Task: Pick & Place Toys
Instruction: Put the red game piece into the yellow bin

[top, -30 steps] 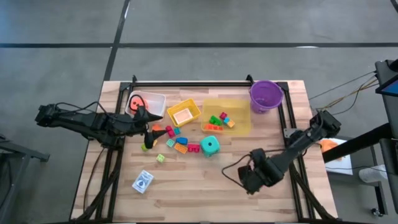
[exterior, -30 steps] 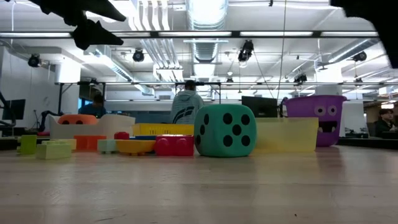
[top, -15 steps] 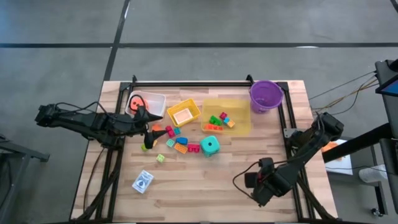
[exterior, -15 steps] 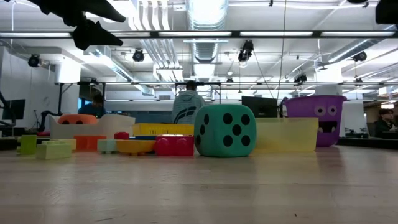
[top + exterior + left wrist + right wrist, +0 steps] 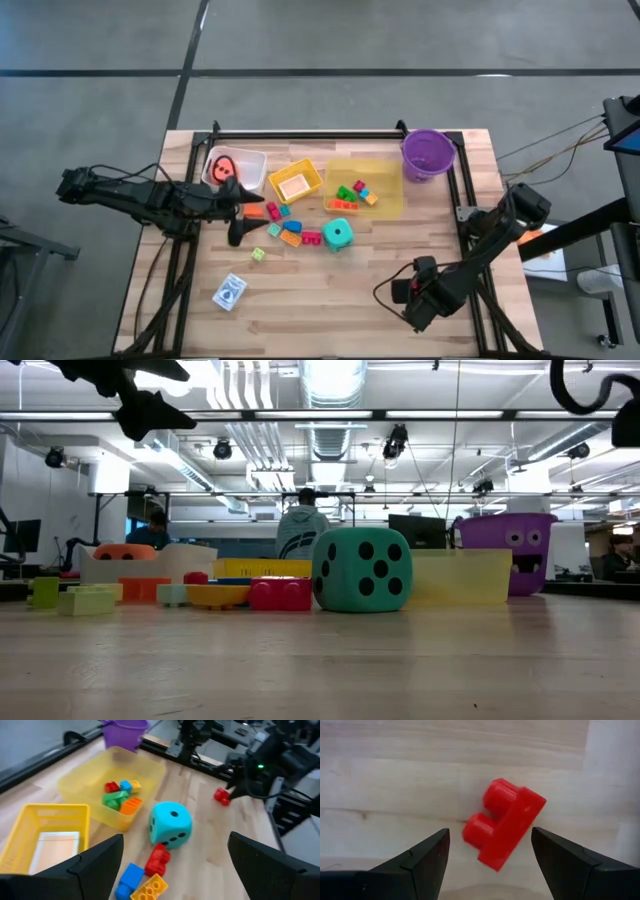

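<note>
**Red brick lies between the right gripper's spread fingers**

While the right gripper (image 5: 415, 300) hangs over the near right part of the table (image 5: 330, 300), its fingers stand apart on either side of a red brick (image 5: 504, 823) that lies on the wood, touched by neither. The left gripper (image 5: 240, 228) hovers over the scattered bricks (image 5: 290, 232) at mid-table, fingers spread and holding nothing. Just beside those bricks sits the teal die (image 5: 338, 234). More bricks lie in the yellow bin (image 5: 390, 190), and the orange die (image 5: 222, 165) rests in the clear bin (image 5: 256, 157). The card box (image 5: 230, 292) lies apart, toward the near left.
</note>
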